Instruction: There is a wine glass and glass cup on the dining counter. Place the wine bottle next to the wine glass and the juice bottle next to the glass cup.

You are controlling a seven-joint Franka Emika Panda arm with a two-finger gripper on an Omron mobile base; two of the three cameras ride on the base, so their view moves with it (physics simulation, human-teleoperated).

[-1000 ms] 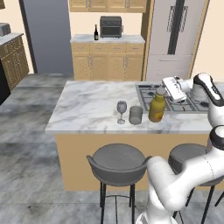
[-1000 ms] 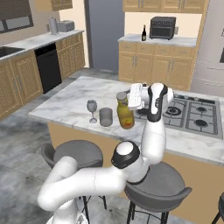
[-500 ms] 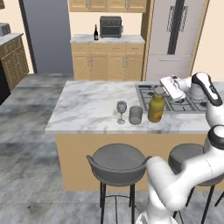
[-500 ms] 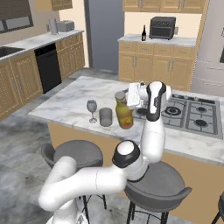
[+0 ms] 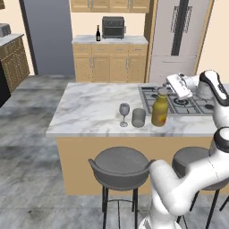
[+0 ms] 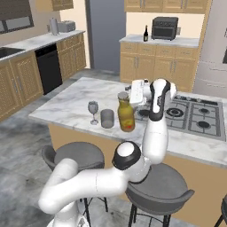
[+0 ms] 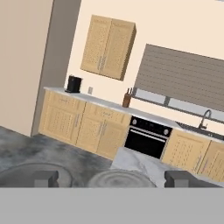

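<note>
My left base camera sits behind the arm, looking forward and down at the surface [image 5: 89, 107] from its stool side, at middling range. My right base camera does likewise from the other flank, angled across the same surface [image 6: 66, 104]; both share its near edge, the cooktop [image 5: 188, 100] and the back wall. My hand camera looks level across the room at distant wall cabinets [image 7: 107, 46]
</note>
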